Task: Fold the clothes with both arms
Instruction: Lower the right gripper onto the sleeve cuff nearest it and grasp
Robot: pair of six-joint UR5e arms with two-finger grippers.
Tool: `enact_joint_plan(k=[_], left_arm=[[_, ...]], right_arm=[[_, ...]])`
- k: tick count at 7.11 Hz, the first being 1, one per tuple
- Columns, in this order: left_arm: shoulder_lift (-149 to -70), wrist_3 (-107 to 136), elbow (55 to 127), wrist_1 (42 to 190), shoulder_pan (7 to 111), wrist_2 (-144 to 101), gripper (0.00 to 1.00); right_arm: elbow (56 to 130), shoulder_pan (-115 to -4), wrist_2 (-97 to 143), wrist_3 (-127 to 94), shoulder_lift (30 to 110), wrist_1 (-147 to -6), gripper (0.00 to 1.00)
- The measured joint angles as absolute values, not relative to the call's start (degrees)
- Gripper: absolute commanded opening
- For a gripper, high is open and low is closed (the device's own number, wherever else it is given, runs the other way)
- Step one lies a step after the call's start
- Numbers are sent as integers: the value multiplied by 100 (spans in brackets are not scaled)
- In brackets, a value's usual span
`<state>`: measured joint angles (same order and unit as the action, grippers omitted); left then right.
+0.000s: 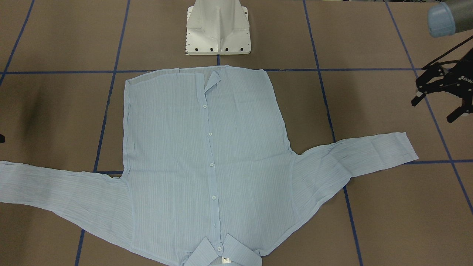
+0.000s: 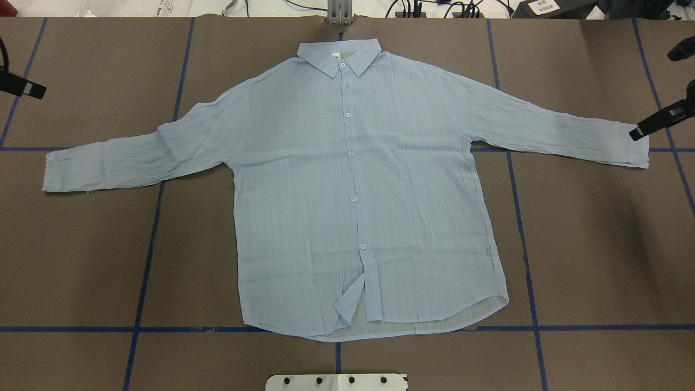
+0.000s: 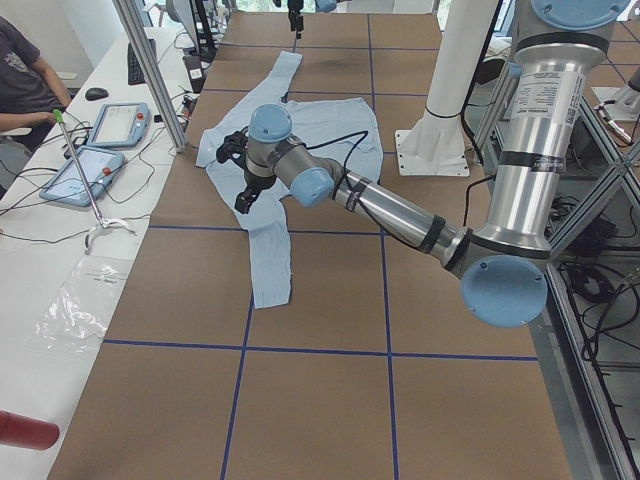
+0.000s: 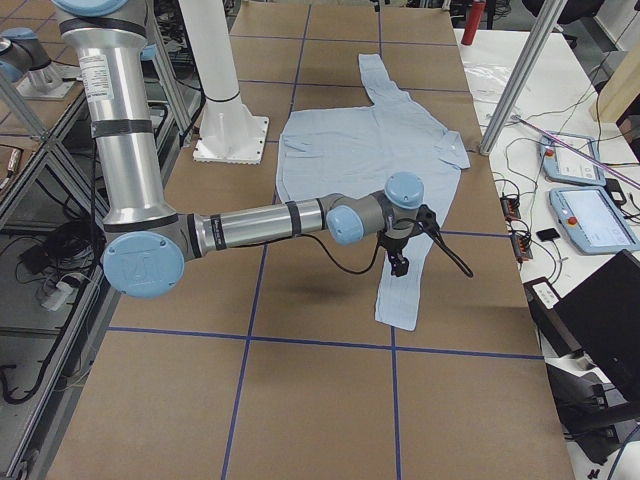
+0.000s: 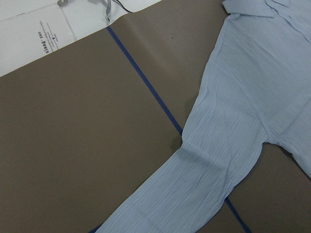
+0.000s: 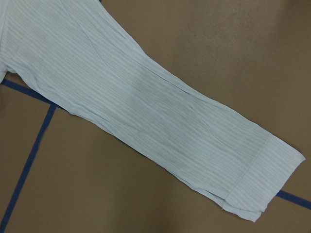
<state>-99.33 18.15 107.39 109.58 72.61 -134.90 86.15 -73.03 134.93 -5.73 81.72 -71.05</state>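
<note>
The pale-blue striped shirt lies flat and buttoned on the brown table, collar away from the robot's base and both sleeves spread wide. My left gripper hangs open above the table, beyond that sleeve's cuff, holding nothing. In the overhead view only one black finger of it shows. My right gripper is open over the other sleeve's cuff, nothing between its fingers. The left wrist view shows the sleeve near the shoulder. The right wrist view looks down on the sleeve and cuff.
The white pedestal base stands just behind the shirt's hem. Blue tape lines grid the table. A white bench with tablets and cables runs along the far side, where a person sits. An aluminium post rises by the collar.
</note>
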Motion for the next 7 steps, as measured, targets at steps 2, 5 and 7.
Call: enact_joint_plan(k=[2, 5, 7], left_arm=[[-10054, 2113, 10767, 10960, 7145, -13489, 100], [-10093, 2152, 10874, 10966, 7129, -13523, 100], [-10142, 2151, 10875, 10968, 7128, -13524, 100]], right_arm=[[7399, -7295, 13307, -824, 8030, -5843, 100], [6762, -7274, 13049, -1537, 7785, -5552, 98], [6539, -7252, 13037, -1597, 7705, -5547, 84]])
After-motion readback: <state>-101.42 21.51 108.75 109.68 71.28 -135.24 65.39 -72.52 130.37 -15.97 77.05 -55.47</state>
